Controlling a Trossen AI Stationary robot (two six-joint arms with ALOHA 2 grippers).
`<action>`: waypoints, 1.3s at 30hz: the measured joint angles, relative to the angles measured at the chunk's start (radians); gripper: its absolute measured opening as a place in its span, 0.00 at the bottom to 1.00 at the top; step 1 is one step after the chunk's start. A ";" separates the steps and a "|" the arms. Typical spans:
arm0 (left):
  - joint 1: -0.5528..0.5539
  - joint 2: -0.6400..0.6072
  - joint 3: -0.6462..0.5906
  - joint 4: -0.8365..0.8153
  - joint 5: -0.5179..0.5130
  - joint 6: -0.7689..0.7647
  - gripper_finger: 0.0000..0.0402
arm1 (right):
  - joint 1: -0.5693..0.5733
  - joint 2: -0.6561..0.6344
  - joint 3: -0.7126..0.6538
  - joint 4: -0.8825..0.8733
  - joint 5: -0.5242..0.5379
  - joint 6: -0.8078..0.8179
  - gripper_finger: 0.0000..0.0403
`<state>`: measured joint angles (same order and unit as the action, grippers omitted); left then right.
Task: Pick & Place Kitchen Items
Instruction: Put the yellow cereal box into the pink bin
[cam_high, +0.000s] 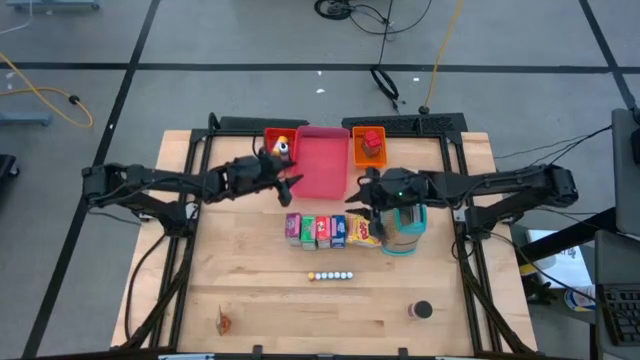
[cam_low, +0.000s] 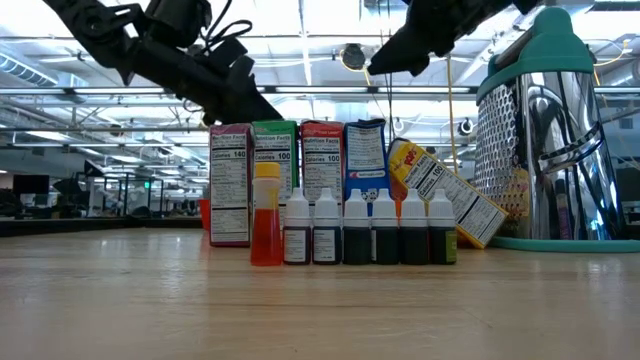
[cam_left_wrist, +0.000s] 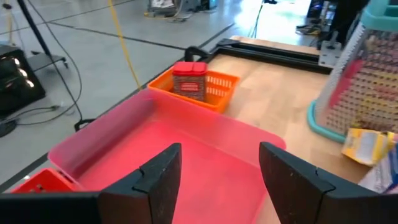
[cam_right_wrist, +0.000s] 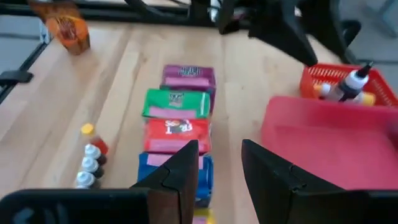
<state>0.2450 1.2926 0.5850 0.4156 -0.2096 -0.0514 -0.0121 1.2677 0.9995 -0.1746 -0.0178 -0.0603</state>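
Currently, boxes: purple, green, red, blue and yellow cardboard food boxes (cam_high: 332, 231) in a row mid-table; light, crushable, grip the flat sides.
Left gripper (cam_high: 289, 183): over pink tray (cam_high: 322, 162) by the far edge, jaws apart, empty.
Right gripper (cam_high: 358, 200): above the row, jaws apart, empty.

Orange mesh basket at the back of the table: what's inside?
The orange mesh basket holds one red box-shaped container with a ribbed lid, standing upright. The basket floor around the container can be seen, and is empty.

Wooden table (cam_high: 250, 290) with food boxes (cam_high: 322, 231), bottles (cam_high: 330, 275), trays (cam_high: 322, 162).
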 joint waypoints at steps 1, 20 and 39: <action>-0.006 0.000 0.000 0.000 0.000 0.000 0.54 | 0.006 0.003 0.010 -0.022 -0.007 0.007 0.28; -0.045 0.001 0.000 -0.004 -0.001 -0.001 0.53 | 0.046 0.252 0.277 -0.435 0.002 0.020 0.28; -0.045 0.001 0.000 -0.032 -0.001 -0.001 0.53 | 0.061 0.306 0.316 -0.633 0.017 0.065 0.28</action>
<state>0.2005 1.2938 0.5850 0.3840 -0.2110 -0.0522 0.0484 1.5736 1.3153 -0.8078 -0.0004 0.0048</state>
